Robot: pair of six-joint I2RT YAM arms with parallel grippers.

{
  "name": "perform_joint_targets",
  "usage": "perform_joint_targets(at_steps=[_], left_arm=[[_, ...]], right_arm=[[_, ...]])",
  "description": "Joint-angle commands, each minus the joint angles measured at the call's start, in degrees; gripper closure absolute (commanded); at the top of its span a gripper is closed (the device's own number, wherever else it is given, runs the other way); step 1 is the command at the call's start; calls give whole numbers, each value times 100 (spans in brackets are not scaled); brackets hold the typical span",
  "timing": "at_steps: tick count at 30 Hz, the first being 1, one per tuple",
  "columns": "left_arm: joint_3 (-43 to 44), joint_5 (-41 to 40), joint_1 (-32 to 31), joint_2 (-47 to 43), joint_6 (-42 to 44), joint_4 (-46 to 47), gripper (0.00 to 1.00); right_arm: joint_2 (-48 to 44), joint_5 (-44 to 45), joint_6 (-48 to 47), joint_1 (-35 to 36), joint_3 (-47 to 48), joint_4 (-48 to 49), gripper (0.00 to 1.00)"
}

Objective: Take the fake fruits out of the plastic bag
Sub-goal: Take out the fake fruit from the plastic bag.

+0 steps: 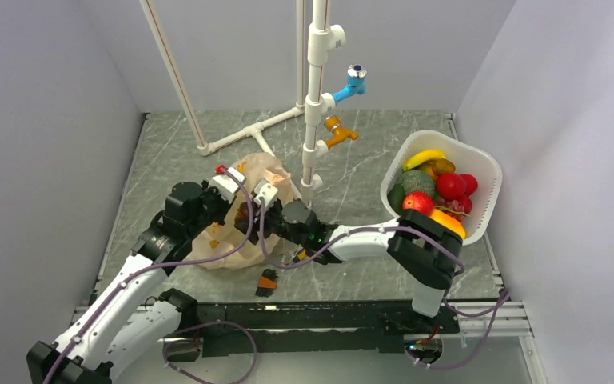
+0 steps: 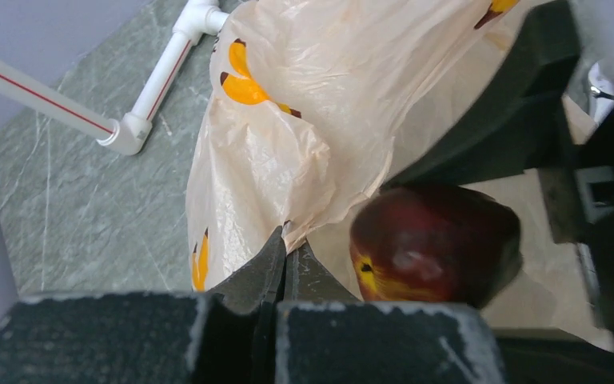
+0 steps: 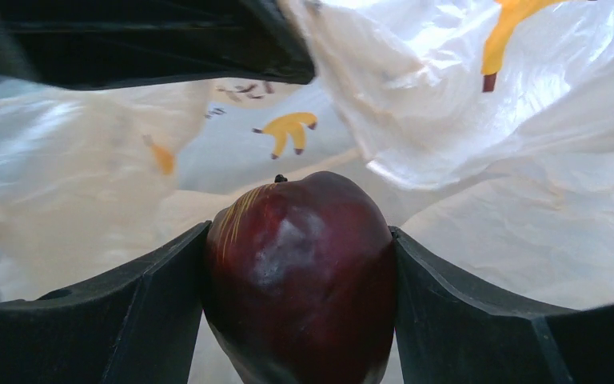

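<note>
— So, which step is this?

— The grasp inside the plastic bag (image 2: pixel 304 104). The right gripper (image 3: pixel 297 244) has both fingers pressed against the flanks of the red fake fruit (image 3: pixel 300 296), which sits in the bag's mouth with film all round it.

— And the left gripper (image 2: pixel 286 244)?

— Jaws together, pinching the bag's edge and holding the mouth up.

— Next move?

— I judge it to be a straight pull-back of the right arm through the opening, with the left pinch held firm so the film doesn't drag along. Then the fruit goes into the white basket on the right. The glossy skin may slip under a light squeeze.

— Other fruits in the bag?

— Cannot tell; the film hides the rest.
</note>
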Motion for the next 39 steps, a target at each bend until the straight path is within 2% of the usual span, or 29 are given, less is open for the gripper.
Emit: perform_joint_targets(at_steps=[1, 7, 17, 23, 31, 36, 39], left_arm=[[187, -399, -15, -134, -129, 296, 100], [200, -566, -14, -127, -168, 291, 100], [227, -1135, -17, -169, -229, 284, 100], [287, -2018, -17, -83, -390, 215, 100], [398, -3368, -3, 285, -675, 135, 100], [475, -4508, 120, 681, -1007, 110, 94], [607, -4606, 288, 832, -1211, -33, 90]], right_arm=[[-446, -982, 489, 8, -215, 195, 87], [-821, -1958, 817, 9, -213, -139, 90], [-1956, -1891, 1101, 9, -58, -1272, 94], [-2536, -1464, 955, 10, -339, -1567, 100], [-3152, -447, 755, 1, -731, -1811, 100], [-3428, 0, 744, -92, -1000, -1848, 100], [-3575, 225, 778, -194, -1102, -2005, 100]])
